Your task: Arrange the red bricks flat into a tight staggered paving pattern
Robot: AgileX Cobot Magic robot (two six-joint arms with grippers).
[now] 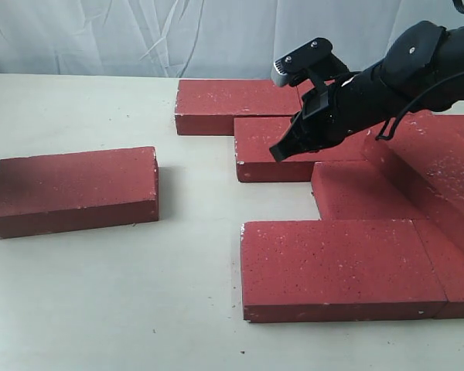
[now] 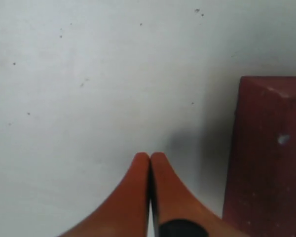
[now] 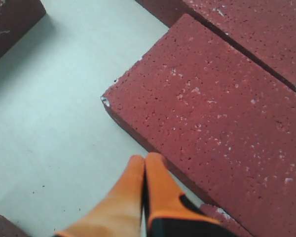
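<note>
Table [image 1: 100, 294]: pale, under everything.
Bricks [image 1: 340, 267]: staggered group at right, neighbours touching.
Lone brick [image 1: 73, 189]: flat at left, well apart from group.
Right gripper [image 3: 145, 160]: fingers pressed together, empty, over a far brick's edge.
Left gripper [image 2: 149, 157]: fingers together, empty, beside lone brick.

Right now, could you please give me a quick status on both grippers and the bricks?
Left gripper shut, empty, beside the lone brick. Right gripper shut, empty, over the staggered group. That lone brick sits apart, left of group. Nothing lies between.
</note>
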